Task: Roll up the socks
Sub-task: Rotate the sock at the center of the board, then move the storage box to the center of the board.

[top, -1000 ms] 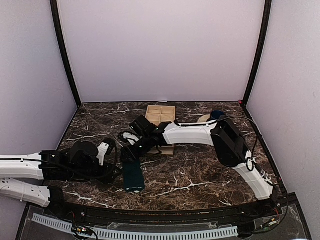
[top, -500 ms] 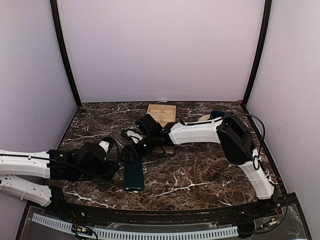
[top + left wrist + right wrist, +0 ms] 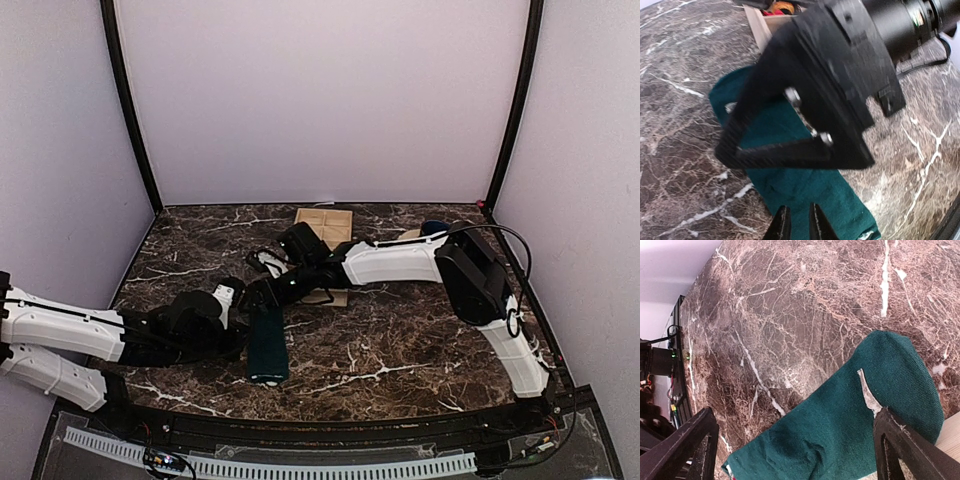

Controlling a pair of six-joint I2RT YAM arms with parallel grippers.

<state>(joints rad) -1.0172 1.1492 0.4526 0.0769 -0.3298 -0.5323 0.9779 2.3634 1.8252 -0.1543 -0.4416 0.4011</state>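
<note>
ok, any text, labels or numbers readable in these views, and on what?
None readable in any view.
teal sock: a pale mark on the fabric, with no letters visible.
wooden tray: plain, no print visible.
Arm housings: any markings are too small or blurred to read.

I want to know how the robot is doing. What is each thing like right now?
teal sock, lying flat, not rolled.
right gripper, open wide over the sock's far end.
left gripper, fingers close together over the sock; grip unclear.
</note>
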